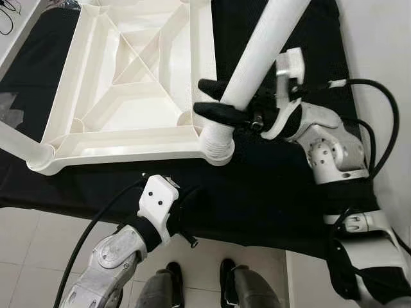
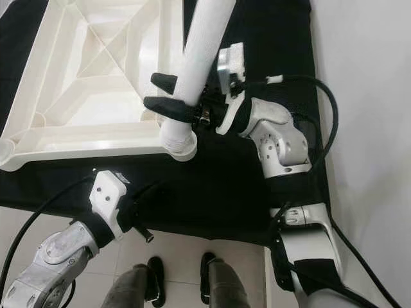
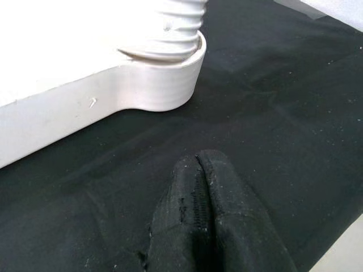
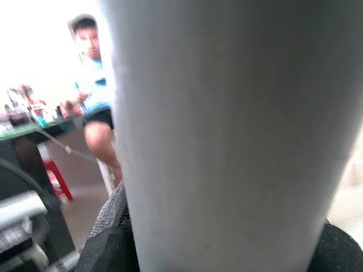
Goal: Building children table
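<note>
A white plastic table top lies upside down on a black cloth, its ribbed underside facing up. A white round leg stands slanted in the near right corner socket. My right gripper is shut on this leg just above the socket, one black finger on each side. In the right wrist view the leg is very close. Another white leg sits at the near left corner. My left gripper is shut and empty, low over the cloth, a short way in front of the socket.
The black cloth ends at pale floor tiles by my feet. A white wall runs along the right. Black cables lie at the far left. A person sits in the background.
</note>
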### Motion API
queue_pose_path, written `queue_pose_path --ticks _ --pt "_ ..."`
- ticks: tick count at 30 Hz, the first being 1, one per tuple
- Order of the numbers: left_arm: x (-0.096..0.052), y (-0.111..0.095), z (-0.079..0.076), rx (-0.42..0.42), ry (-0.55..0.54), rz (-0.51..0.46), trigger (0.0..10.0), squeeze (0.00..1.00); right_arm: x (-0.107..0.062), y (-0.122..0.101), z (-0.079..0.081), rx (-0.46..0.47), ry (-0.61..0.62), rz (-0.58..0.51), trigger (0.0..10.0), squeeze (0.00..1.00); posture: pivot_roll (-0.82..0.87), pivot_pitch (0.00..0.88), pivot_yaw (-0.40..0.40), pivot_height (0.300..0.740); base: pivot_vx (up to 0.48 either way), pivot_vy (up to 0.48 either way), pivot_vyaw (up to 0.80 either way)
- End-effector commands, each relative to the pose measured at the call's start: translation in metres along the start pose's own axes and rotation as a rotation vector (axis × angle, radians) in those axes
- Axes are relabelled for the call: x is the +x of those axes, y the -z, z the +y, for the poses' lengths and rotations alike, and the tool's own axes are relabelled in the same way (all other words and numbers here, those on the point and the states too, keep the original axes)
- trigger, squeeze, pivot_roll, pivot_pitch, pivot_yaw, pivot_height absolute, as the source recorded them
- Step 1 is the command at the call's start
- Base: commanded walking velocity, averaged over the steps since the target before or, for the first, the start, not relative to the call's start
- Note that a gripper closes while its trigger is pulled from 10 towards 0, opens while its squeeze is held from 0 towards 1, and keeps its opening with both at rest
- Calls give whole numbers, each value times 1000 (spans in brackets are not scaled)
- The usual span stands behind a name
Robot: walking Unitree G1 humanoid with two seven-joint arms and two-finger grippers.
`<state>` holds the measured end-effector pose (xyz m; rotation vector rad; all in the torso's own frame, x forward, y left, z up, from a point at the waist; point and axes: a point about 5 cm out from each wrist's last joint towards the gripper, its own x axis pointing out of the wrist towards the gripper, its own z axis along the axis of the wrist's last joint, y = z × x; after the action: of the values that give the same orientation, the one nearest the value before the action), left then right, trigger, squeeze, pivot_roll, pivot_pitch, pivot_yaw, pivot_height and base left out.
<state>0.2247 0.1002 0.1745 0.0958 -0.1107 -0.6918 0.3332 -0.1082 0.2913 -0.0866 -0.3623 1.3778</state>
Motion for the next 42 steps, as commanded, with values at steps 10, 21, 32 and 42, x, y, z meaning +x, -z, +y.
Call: queue_pose_path --ticks 10,21,32,42 --pt "-2 8 -3 -10 6 35 10000 0 -3 24 7 -20 -46 168 10000 0 129 358 20 740 0 0 0" --pt "-2 7 -3 -5 7 36 10000 0 -9 31 3 -98 -76 309 10000 0 129 360 18 740 0 0 0" --pt "-2 7 -4 -5 6 35 10000 0 -5 30 15 -128 -263 422 10000 0 127 359 15 740 0 0 0" --pt "-1 7 -4 -4 4 34 10000 0 6 19 15 -82 -336 366 10000 0 125 358 11 740 0 0 0"
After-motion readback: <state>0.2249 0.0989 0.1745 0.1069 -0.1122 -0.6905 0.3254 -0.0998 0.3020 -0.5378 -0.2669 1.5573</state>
